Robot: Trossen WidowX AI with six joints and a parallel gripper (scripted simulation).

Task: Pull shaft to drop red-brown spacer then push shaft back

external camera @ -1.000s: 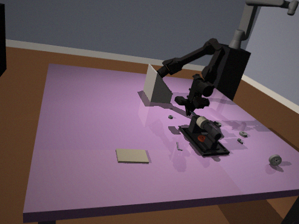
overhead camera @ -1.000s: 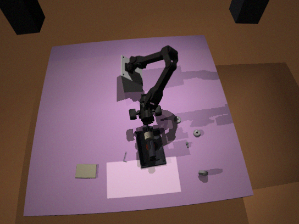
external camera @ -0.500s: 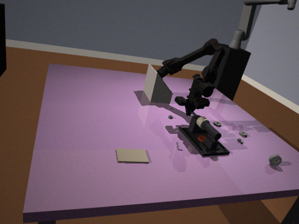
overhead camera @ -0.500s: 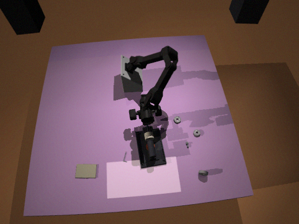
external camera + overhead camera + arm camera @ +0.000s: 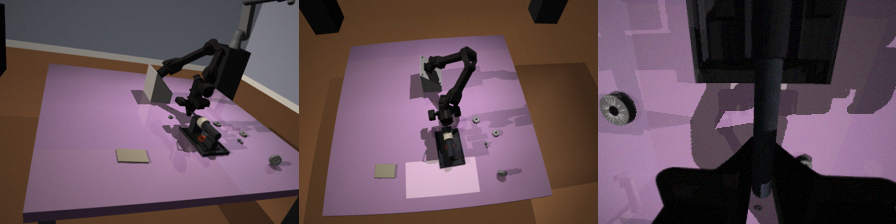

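Observation:
My gripper [image 5: 446,127] [image 5: 189,113] [image 5: 760,141] is shut on the grey shaft [image 5: 194,114] [image 5: 767,100], near its outer end. The shaft runs from the fingertips towards the black housing assembly, which has a dark tube [image 5: 450,149] [image 5: 212,130] with a cream band [image 5: 448,136] [image 5: 203,122] above a black base tray [image 5: 462,154] [image 5: 710,50]. The red-brown spacer [image 5: 446,147] [image 5: 201,138] lies low in the base tray under the tube, off the shaft line. The shaft's inner end and any other spacers on it are hidden or too dark to tell.
Two grey rings [image 5: 476,119] [image 5: 496,133], a small bolt [image 5: 486,144] and a grey wheel [image 5: 502,172] lie right of the tray in the top view. A tan pad [image 5: 385,171] [image 5: 132,156] lies left. The arm's wedge-shaped stand [image 5: 161,91] is behind.

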